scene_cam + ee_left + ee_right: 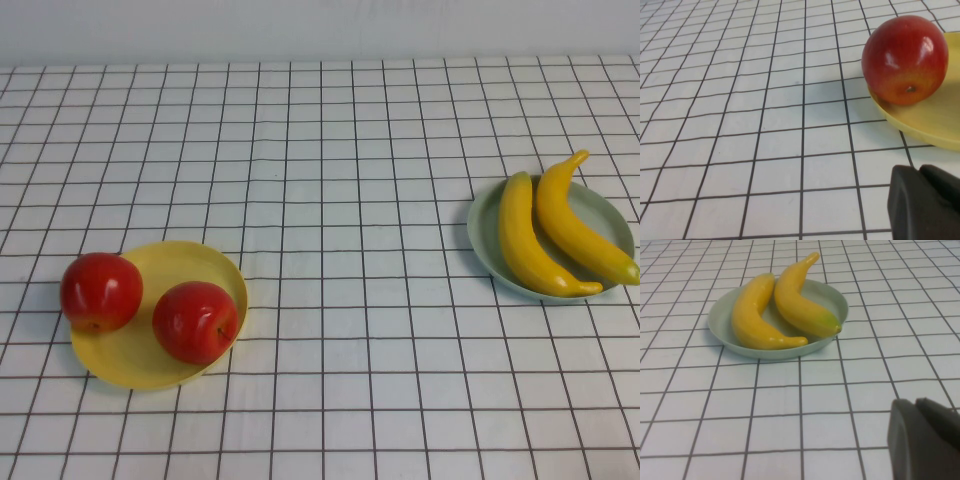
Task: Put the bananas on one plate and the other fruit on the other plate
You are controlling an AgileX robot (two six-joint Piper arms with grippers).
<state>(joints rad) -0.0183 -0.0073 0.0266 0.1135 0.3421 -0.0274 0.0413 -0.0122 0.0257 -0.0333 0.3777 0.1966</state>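
Note:
Two yellow bananas [528,242] [580,222] lie side by side on the pale green plate [483,233] at the right. They also show in the right wrist view [752,315] [799,302] on that plate [720,322]. Two red apples [100,291] [195,321] sit on the yellow plate [190,262] at the left. One apple [904,59] shows in the left wrist view on the yellow plate's rim [920,127]. My left gripper [925,200] is shut and empty, short of the yellow plate. My right gripper [922,440] is shut and empty, short of the green plate. Neither gripper shows in the high view.
A white tablecloth with a black grid [330,200] covers the whole table. A pale wall runs along the far edge [320,30]. Nothing else stands between the two plates.

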